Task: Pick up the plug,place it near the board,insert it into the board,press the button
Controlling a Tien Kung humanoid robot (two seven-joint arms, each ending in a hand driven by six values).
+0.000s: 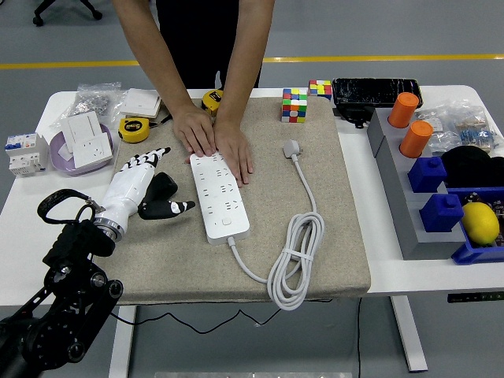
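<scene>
A white power strip board (218, 195) lies on the beige mat (339, 236), its cable coiled (295, 264) at the front right. The white plug (292, 147) lies on the mat to the right of the board, at the cable's far end. My left hand (153, 189) is white and black, just left of the board, fingers spread and holding nothing, thumb pointing at the board's side. A person at the far side presses both hands (213, 142) on the board's far end. The board's button (227, 223) is near its front end.
Two tape measures (135, 129), wall sockets in a purple bowl (87, 142), two colour cubes (295, 105) and a black case (376, 90) lie at the back. A grey rack with orange cylinders (415, 138), blue blocks (441, 211) and a lemon (480, 222) stands at the right.
</scene>
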